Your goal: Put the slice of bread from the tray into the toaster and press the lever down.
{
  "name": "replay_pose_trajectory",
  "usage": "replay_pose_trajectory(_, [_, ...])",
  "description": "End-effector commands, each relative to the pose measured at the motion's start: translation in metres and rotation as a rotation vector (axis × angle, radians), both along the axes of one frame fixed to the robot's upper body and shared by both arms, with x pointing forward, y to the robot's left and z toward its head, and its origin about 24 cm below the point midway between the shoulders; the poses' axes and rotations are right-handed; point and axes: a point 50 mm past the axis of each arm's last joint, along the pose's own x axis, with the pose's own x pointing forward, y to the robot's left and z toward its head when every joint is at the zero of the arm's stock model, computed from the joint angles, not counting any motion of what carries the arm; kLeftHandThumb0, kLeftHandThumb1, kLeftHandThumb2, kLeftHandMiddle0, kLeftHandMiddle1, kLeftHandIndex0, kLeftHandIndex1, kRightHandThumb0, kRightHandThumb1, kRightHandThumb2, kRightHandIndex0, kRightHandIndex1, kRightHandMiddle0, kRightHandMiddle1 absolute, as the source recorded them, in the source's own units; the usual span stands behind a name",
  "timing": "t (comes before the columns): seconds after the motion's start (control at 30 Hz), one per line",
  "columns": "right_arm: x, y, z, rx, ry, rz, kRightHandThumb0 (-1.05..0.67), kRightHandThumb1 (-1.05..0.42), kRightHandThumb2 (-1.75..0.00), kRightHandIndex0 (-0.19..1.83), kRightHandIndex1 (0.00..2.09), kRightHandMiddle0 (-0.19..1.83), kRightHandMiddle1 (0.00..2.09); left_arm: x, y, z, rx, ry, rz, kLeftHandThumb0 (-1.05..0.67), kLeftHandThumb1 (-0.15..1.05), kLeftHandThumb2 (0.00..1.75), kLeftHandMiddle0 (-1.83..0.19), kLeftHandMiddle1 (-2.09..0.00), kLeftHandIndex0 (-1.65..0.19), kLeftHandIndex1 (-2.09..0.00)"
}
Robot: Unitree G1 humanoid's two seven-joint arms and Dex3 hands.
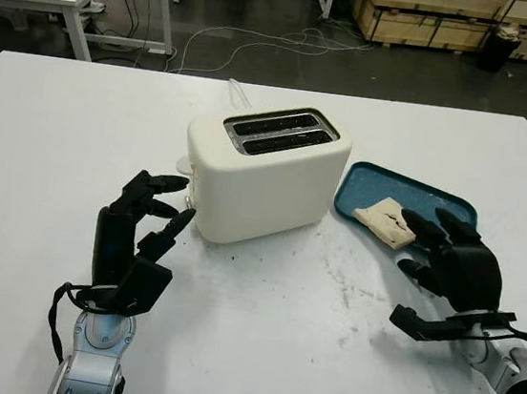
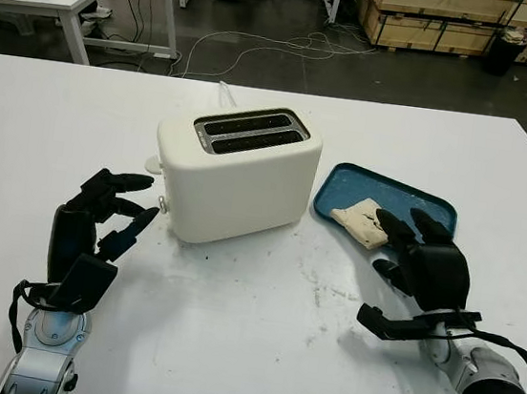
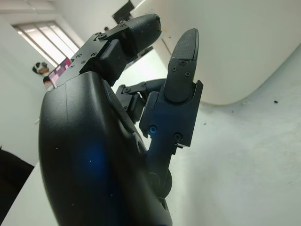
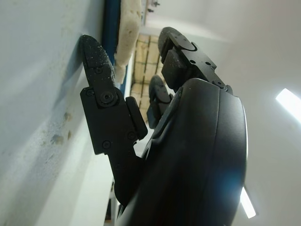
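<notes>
The white bench (image 1: 50,132) carries everything in play. At its middle stands the cream toaster (image 1: 265,183), its two top slots (image 1: 279,131) empty and running roughly across the robot's view, slanting a little away toward the right. Its lever (image 1: 191,183) sits on the end wall that faces the left hand. Just to the right of the toaster lies the blue tray (image 1: 436,199), tilted so its long side runs from near the toaster out toward the near right.

The slice of bread (image 1: 386,221) lies flat in the near part of the tray, close to the near rim, with its longer side running much as the tray does. The right hand (image 1: 448,258) is by far the nearer one: it hangs just on the robot's side of the slice, open and holding nothing, its fingertips (image 1: 413,218) at or over the slice's near edge; contact cannot be told. So the bread lies forward and slightly left of that hand, and the toaster further left again.

The left hand (image 1: 139,235) is on the other side, near the toaster's lever end, open and empty, well apart from the bread.
</notes>
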Motion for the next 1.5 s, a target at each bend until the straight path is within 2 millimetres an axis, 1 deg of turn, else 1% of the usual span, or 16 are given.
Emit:
replay_pose_trajectory(0.0, [0.005,0.000,0.004,-0.019,0.005,0.018,-0.50,-0.70,0.00,0.35,0.01,0.42,0.01,0.001,-0.001,0.003,-0.002,-0.023,-0.006,-0.37,0.92,0.16,-0.51,-1.39,-0.53,-0.87])
replay_pose_trajectory(0.23, [0.018,0.005,0.011,-0.044,0.006,0.056,-0.48,-0.70,0.00,0.42,0.04,0.46,0.02,0.000,-0.001,0.003,0.007,-0.010,0.003,-0.39,0.92,0.16,-0.52,-1.34,-0.54,-0.85])
replay_pose_trajectory(0.5, [0.031,0.009,0.015,-0.114,0.044,0.076,-0.41,-0.75,-0.01,0.57,0.08,0.57,0.05,0.001,-0.001,0.004,0.010,-0.018,0.001,-0.40,0.92,0.17,-0.52,-1.34,-0.54,-0.85])
replay_pose_trajectory(0.77, [0.033,0.010,0.013,-0.139,0.072,0.085,-0.37,-0.77,-0.01,0.69,0.13,0.67,0.07,0.000,-0.001,0.003,0.010,-0.017,0.001,-0.38,0.92,0.16,-0.52,-1.35,-0.54,-0.85])
replay_pose_trajectory(0.83, [0.033,0.010,0.013,-0.168,0.075,0.094,-0.36,-0.78,-0.01,0.75,0.17,0.72,0.08,0.000,-0.002,0.003,0.003,-0.015,0.001,-0.38,0.92,0.17,-0.51,-1.35,-0.54,-0.85])
replay_pose_trajectory(0.9, [0.032,0.010,0.012,-0.195,0.072,0.100,-0.36,-0.81,-0.01,0.82,0.29,0.80,0.10,0.000,-0.002,0.004,0.003,-0.020,-0.001,-0.37,0.92,0.16,-0.50,-1.35,-0.54,-0.85])
replay_pose_trajectory(0.93, [0.032,0.010,0.012,-0.205,0.070,0.102,-0.39,-0.86,-0.01,0.80,0.53,0.89,0.12,0.000,-0.002,0.004,0.007,-0.022,-0.002,-0.37,0.92,0.16,-0.51,-1.36,-0.54,-0.85])
replay_pose_trajectory(0.97, [0.032,0.010,0.012,-0.210,0.061,0.104,-0.40,-0.88,0.00,0.75,0.71,0.93,0.12,0.000,-0.002,0.003,0.003,-0.017,-0.003,-0.36,0.92,0.16,-0.51,-1.36,-0.54,-0.85])
replay_pose_trajectory(1.0, [0.032,0.010,0.012,-0.211,0.050,0.107,-0.43,-0.90,-0.01,0.69,1.15,0.93,0.33,0.000,-0.002,0.003,0.003,-0.014,-0.001,-0.37,0.92,0.17,-0.51,-1.36,-0.54,-0.85])
replay_pose_trajectory(1.03, [0.032,0.011,0.012,-0.211,0.039,0.108,-0.47,-0.91,-0.04,0.70,1.50,0.73,0.99,0.000,-0.002,0.003,0.002,-0.012,-0.001,-0.38,0.92,0.17,-0.50,-1.36,-0.54,-0.85])
replay_pose_trajectory(1.07, [0.031,0.011,0.012,-0.210,0.027,0.108,-0.51,-0.92,-0.07,0.74,1.62,0.63,1.30,0.000,-0.002,0.003,0.000,-0.010,-0.001,-0.38,0.92,0.17,-0.50,-1.35,-0.53,-0.85])
replay_pose_trajectory(1.1, [0.031,0.012,0.013,-0.209,0.007,0.113,-0.53,-0.92,-0.09,0.78,1.68,0.58,1.52,0.000,-0.002,0.003,0.004,-0.013,0.001,-0.38,0.92,0.17,-0.50,-1.35,-0.53,-0.85])
replay_pose_trajectory(1.13, [0.030,0.012,0.013,-0.209,-0.010,0.118,-0.57,-0.92,-0.12,0.82,1.72,0.57,1.65,0.000,-0.002,0.003,0.007,-0.016,0.003,-0.38,0.92,0.17,-0.51,-1.36,-0.53,-0.85])
replay_pose_trajectory(1.23, [0.029,0.013,0.013,-0.216,-0.055,0.125,-0.60,-0.92,-0.21,0.82,1.74,0.53,1.74,0.000,-0.002,0.003,-0.002,-0.012,-0.001,-0.37,0.92,0.16,-0.52,-1.36,-0.54,-0.85])
replay_pose_trajectory(1.37, [0.028,0.014,0.014,-0.211,-0.094,0.131,-0.60,-0.92,-0.22,0.84,1.75,0.53,1.74,0.000,-0.002,0.002,0.007,-0.003,0.005,-0.38,0.92,0.16,-0.51,-1.35,-0.54,-0.85])
replay_pose_trajectory(1.47, [0.029,0.014,0.014,-0.220,-0.100,0.130,-0.60,-0.92,-0.31,0.82,1.75,0.51,1.75,0.000,-0.002,0.002,0.010,-0.009,0.005,-0.36,0.92,0.15,-0.51,-1.34,-0.54,-0.84])
